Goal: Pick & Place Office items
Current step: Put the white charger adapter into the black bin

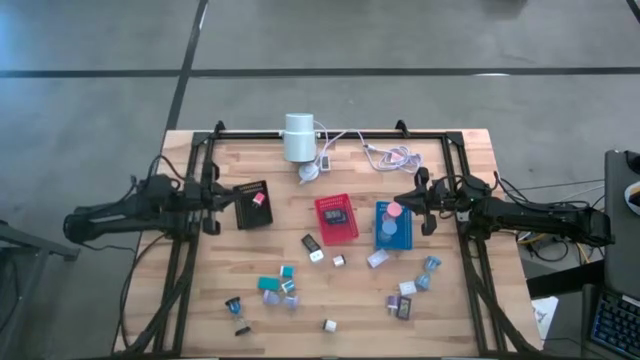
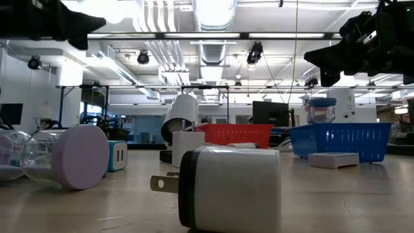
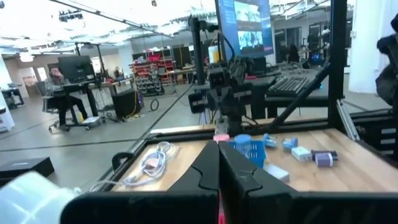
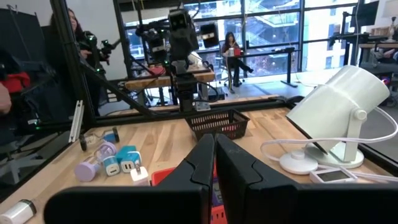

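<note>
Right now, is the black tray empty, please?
No. The black tray holds one small pink-and-white item, seen from above beside the left gripper.

Overhead, table-level, 2 wrist cams.

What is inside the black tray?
One pink item lies inside the black tray. The left gripper hovers beside the tray's edge; anything beneath that item is hidden.
</note>
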### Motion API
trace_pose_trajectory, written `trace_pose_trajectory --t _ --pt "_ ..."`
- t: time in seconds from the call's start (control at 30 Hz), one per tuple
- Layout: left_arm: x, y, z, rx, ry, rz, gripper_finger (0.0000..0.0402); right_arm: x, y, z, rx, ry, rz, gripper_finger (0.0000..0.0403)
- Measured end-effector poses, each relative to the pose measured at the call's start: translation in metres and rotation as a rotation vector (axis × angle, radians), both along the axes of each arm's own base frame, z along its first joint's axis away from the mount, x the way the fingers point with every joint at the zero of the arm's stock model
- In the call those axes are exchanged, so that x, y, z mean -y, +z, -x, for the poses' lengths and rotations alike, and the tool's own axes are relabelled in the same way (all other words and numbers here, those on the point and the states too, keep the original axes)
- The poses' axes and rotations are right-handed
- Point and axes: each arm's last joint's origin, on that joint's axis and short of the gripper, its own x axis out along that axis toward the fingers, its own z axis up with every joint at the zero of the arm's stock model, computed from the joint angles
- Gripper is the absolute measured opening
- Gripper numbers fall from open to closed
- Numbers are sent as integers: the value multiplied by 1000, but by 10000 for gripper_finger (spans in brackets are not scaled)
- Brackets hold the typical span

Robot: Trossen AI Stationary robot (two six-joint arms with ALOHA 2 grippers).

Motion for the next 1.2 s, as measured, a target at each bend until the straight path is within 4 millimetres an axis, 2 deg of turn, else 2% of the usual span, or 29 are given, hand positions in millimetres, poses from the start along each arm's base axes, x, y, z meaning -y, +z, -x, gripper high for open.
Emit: trace_pose_trajectory --t 0.13,0.37,0.53,0.73,1.0,1.2 --pt "0 -17 -1 -21 2 -37 1 0 0 0 0 0 0 13" --pt "0 -31 -2 -27 7 -98 2 0 0 0 0 0 3 13" --pt "0 -34 -2 -16 11 -102 2 0 0 0 2 0 -1 13" --pt "-1 -40 -3 -35 10 -99 2 0 0 0 -1 9 -123 13" --pt "-2 -57 -8 -25 22 -127 3 0 0 0 -2 6 -78 13" --pt "-2 -55 -8 6 21 -48 3 0 0 0 -1 3 -58 13"
